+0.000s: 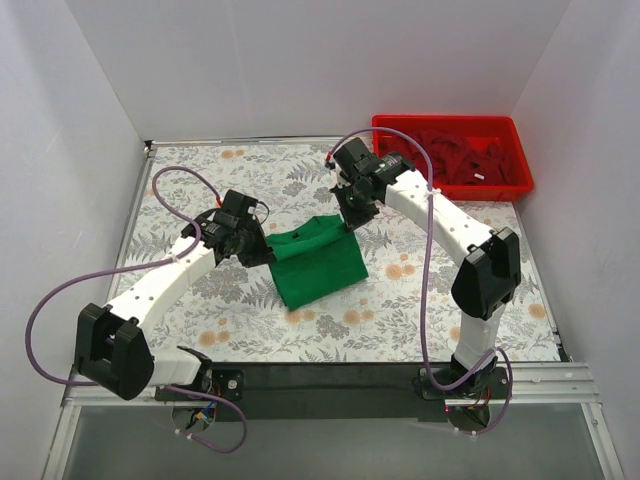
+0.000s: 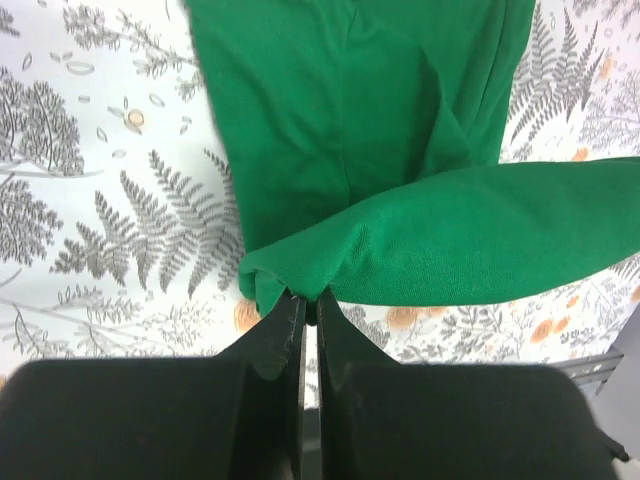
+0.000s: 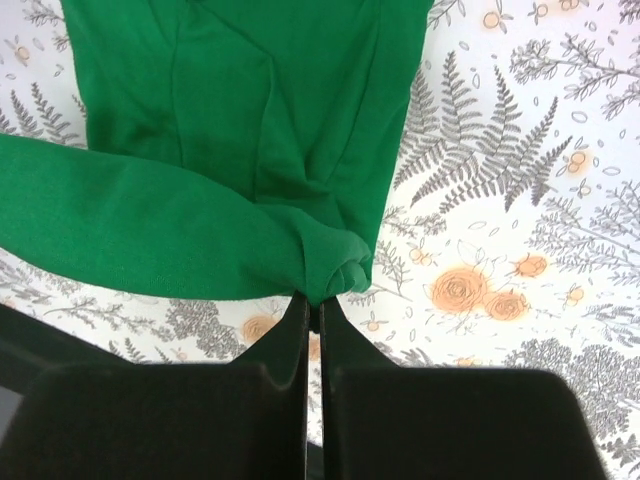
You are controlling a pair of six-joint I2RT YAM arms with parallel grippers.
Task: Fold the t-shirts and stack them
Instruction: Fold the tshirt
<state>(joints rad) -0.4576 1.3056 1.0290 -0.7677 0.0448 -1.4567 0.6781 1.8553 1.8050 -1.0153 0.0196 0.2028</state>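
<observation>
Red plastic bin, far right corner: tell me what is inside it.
Crumpled dark red cloth t-shirts lie in the red plastic bin, one showing a small white tag. Their number and the bin's floor are hidden beneath the heap.

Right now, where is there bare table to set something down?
Free: the near strip between the green shirt and the table's front edge; the far-left corner behind the left arm. Crowded: the middle, where both arms hold the shirt, and the far-right corner with the red bin.
</observation>
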